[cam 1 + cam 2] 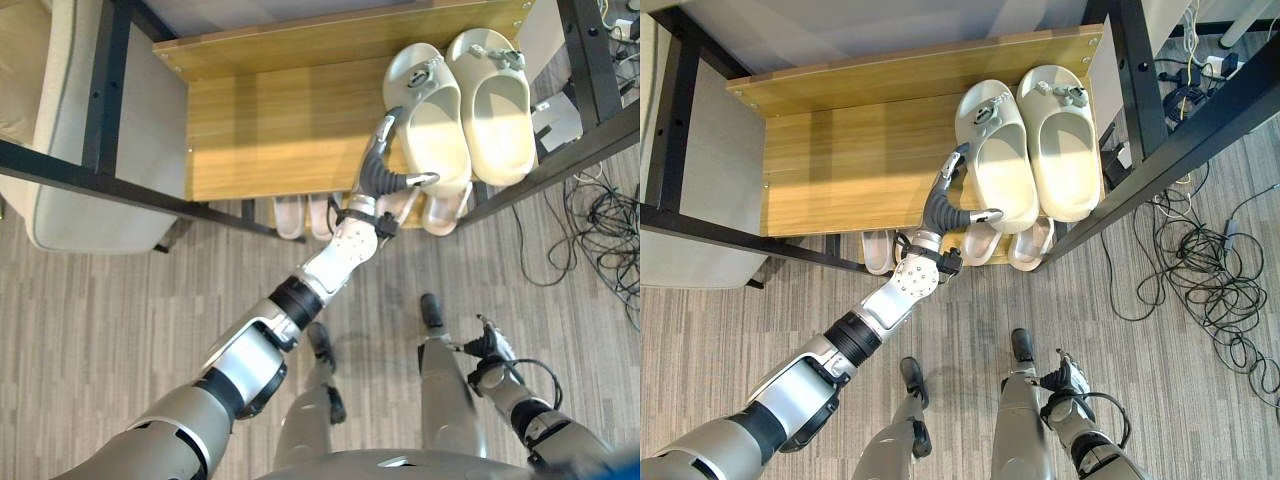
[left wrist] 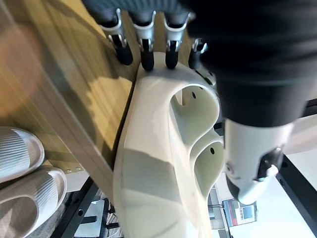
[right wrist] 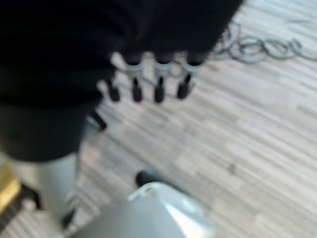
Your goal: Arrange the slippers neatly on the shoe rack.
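Note:
Two cream clog slippers stand side by side at the right end of the wooden shoe rack shelf (image 1: 270, 130): the left one (image 1: 432, 125) and the right one (image 1: 500, 105). My left hand (image 1: 380, 172) lies against the left slipper's (image 2: 148, 168) near side. Its fingers (image 2: 144, 49) run straight along the slipper's edge and its thumb reaches over the heel. My right hand (image 1: 1065, 380) hangs low at the right over the floor, its fingers (image 3: 148, 87) relaxed and empty.
Pale ribbed slippers (image 1: 288, 215) and another pair (image 1: 445, 210) sit on a lower level under the shelf. Black frame bars (image 1: 100, 100) cross left and right. A pale cushioned seat (image 1: 60, 150) stands at the left. Cables (image 1: 600, 230) sprawl on the floor at the right.

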